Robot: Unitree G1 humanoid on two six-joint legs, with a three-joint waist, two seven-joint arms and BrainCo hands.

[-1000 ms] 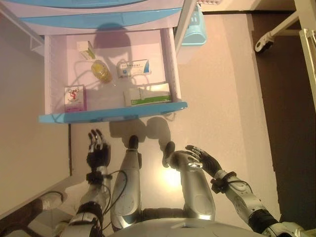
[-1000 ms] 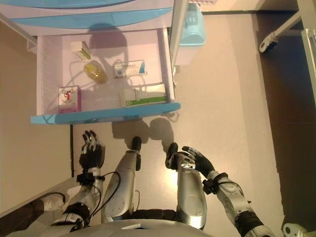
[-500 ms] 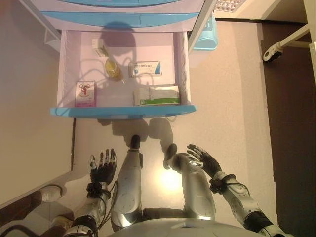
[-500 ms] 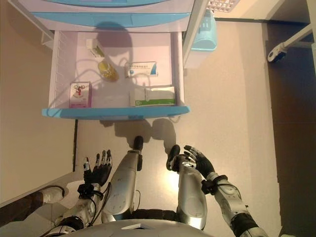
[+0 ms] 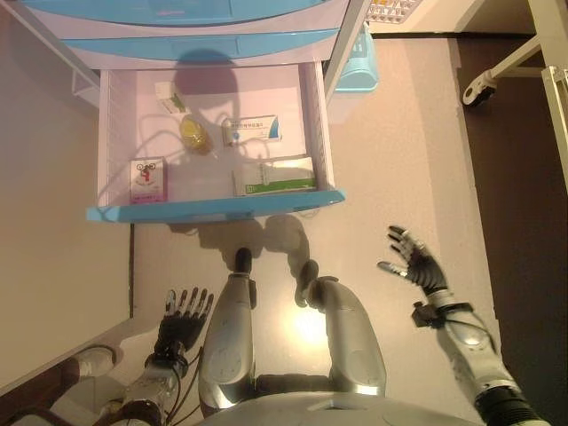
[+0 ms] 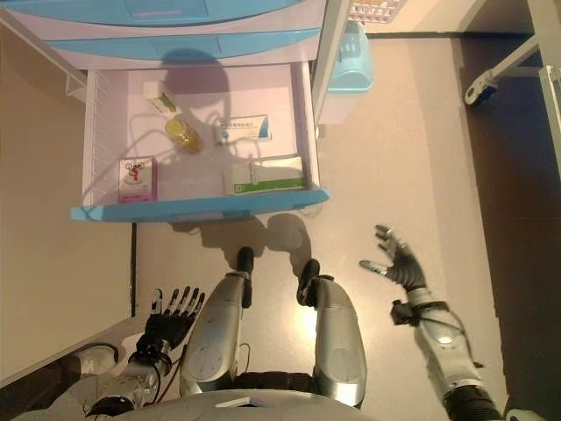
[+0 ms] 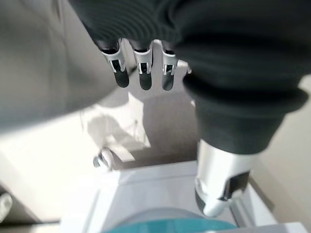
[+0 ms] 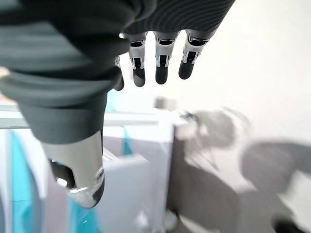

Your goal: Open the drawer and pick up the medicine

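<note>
A white plastic drawer cabinet with light blue fronts stands at the top of the head views, on a pale beige floor. Its lowest drawer, a white tray with a light blue front lip, is pulled fully out (the drawers above it are closed). Beside the cabinet on the robot's right sits a light blue plastic basket.

The medicine lies loose on the drawer's bottom, in no hand. Largest is a long white box with a green stripe, near the front lip on the right. Behind it is a white box with blue print. A small pink and white box rests at the front left. A round yellow bottle on its side lies mid-drawer, with a small white and green box just behind it at the back left.

The right hand hangs over bare floor, well apart from the drawer, fingers spread and empty. The left hand is low beside the robot's left leg, fingers straight, holding nothing.
</note>
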